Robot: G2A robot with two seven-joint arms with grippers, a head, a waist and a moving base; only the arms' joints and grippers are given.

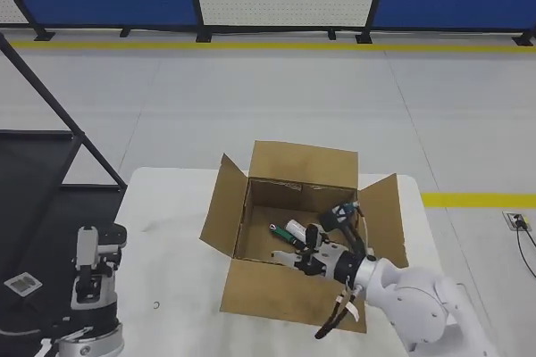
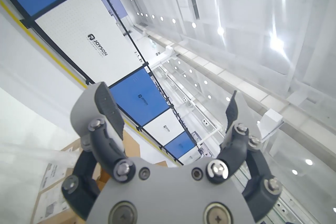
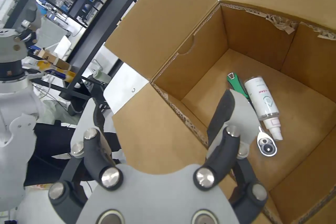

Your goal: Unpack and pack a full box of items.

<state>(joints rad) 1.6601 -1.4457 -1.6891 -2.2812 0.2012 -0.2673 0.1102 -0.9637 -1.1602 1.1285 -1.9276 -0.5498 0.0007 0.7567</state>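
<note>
An open cardboard box (image 1: 250, 286) stands mid-table with all flaps spread. On its floor lie a white spray bottle (image 3: 262, 100) and, beside it, a green-handled ratchet wrench (image 3: 237, 82) with a chrome head. Both also show as bottle (image 1: 296, 227) and wrench (image 1: 280, 233) from above. My right gripper (image 3: 160, 116) is open and empty above the box's near wall, one finger (image 3: 223, 114) over the inside, the other outside; from above the right gripper (image 1: 302, 253) sits at the box's front. My left gripper (image 2: 170, 109) is open and empty, pointing up at the ceiling, at the table's left front corner (image 1: 96, 252).
A black metal rack (image 1: 36, 178) stands off the table's left side. A small ring (image 1: 156, 306) lies on the white table (image 1: 170, 232) left of the box. Labelled brown cardboard (image 2: 52, 183) shows beside the left gripper.
</note>
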